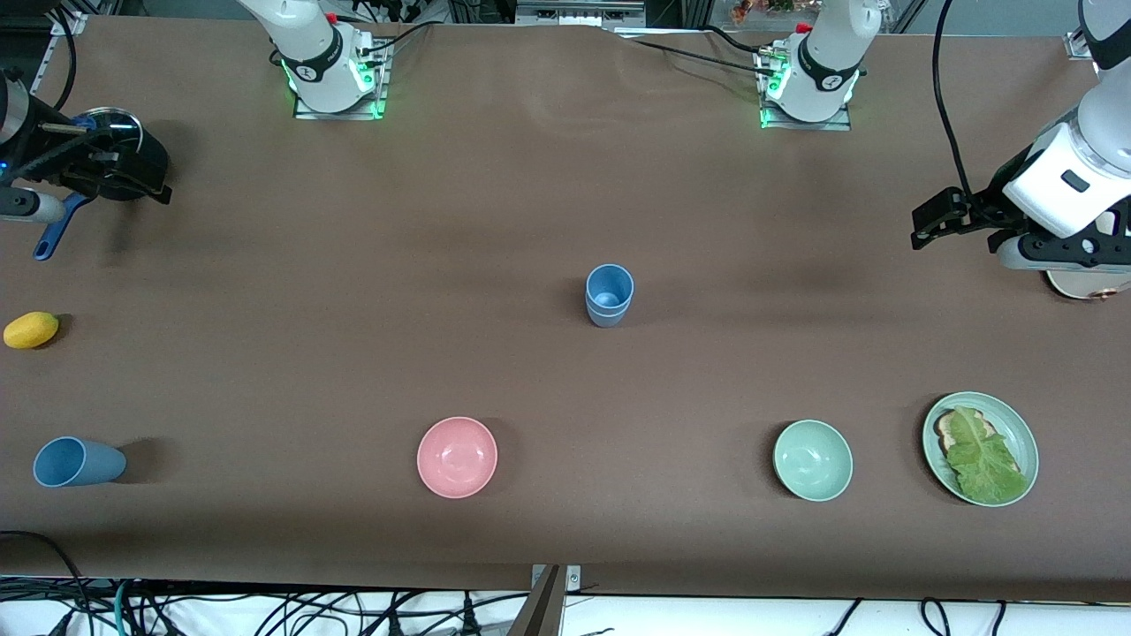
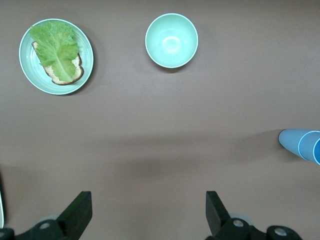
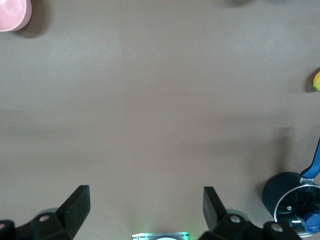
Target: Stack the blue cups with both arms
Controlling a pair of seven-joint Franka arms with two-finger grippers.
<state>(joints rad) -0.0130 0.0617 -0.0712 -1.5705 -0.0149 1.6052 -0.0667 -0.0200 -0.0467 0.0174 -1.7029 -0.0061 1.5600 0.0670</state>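
Two blue cups (image 1: 610, 296) stand upright at the middle of the table, one nested in the other; they also show in the left wrist view (image 2: 302, 144). A third blue cup (image 1: 75, 461) lies on its side at the right arm's end, close to the front camera. My left gripper (image 1: 932, 221) is open and empty in the air over the left arm's end of the table; its jaws stand wide apart in the left wrist view (image 2: 147, 200). My right gripper (image 1: 132, 177) is open and empty (image 3: 145, 196), up over a dark pot at the right arm's end.
A pink bowl (image 1: 457, 457), a pale green bowl (image 1: 813, 459) and a green plate (image 1: 1025, 437) with bread and lettuce lie nearer the front camera than the stacked cups. A yellow fruit (image 1: 31, 329) and a dark lidded pot (image 3: 292, 202) with a blue handle (image 1: 53, 234) lie at the right arm's end.
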